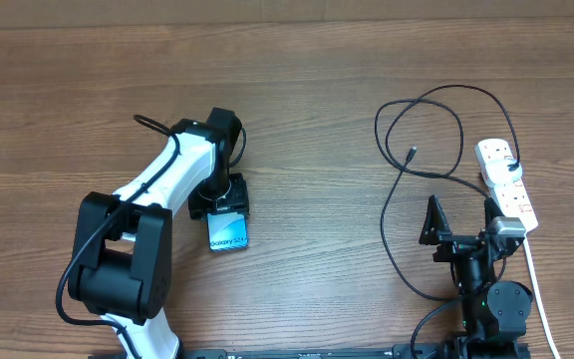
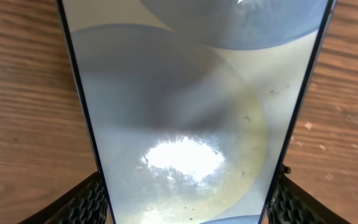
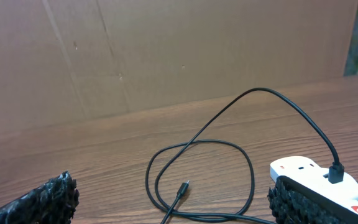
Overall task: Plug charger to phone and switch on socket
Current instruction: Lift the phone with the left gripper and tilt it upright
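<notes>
My left pincer (image 1: 229,206) clamps the phone (image 1: 228,234) by its edges; my right pincer (image 1: 462,221) gapes wide, empty, beside the socket (image 1: 507,181)

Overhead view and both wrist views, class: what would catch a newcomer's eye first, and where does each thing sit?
The left gripper clasps the lit blue phone left of centre, and its screen fills the left wrist view. On the right, the charger lies in loose black loops, its plug tip lying free, beside the white socket. The right gripper stands open next to them.
</notes>
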Controlling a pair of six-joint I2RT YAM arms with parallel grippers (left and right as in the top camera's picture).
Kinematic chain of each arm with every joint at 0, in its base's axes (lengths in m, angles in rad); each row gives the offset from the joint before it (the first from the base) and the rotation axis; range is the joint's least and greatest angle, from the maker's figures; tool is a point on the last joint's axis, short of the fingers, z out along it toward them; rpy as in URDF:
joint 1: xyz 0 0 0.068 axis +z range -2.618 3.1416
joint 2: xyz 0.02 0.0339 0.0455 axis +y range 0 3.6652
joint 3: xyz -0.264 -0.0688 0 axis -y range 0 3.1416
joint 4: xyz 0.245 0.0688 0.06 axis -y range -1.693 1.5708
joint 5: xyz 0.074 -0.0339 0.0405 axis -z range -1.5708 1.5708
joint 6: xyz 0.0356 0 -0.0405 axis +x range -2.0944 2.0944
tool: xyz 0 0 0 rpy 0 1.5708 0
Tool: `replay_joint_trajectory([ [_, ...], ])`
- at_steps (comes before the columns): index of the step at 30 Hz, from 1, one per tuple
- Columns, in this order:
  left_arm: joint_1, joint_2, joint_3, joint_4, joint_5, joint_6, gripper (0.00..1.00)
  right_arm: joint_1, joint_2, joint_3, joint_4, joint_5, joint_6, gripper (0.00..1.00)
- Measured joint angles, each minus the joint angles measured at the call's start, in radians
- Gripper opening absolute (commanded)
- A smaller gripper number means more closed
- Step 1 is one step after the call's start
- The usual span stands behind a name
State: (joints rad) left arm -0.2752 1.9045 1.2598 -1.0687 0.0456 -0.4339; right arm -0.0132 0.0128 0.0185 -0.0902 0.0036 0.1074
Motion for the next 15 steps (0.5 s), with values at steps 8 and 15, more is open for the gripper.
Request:
replay_joint_trajectory([
  [8, 0.000, 0.002, 0.072, -0.122, 0.122, 0.000, 0.61, 0.000, 0.000, 0.000, 0.000, 0.000, 0.000, 1.00],
  [15, 0.000, 0.002, 0.136, -0.214, 0.238, 0.000, 0.61, 0.000, 0.000, 0.000, 0.000, 0.000, 0.000, 1.00],
])
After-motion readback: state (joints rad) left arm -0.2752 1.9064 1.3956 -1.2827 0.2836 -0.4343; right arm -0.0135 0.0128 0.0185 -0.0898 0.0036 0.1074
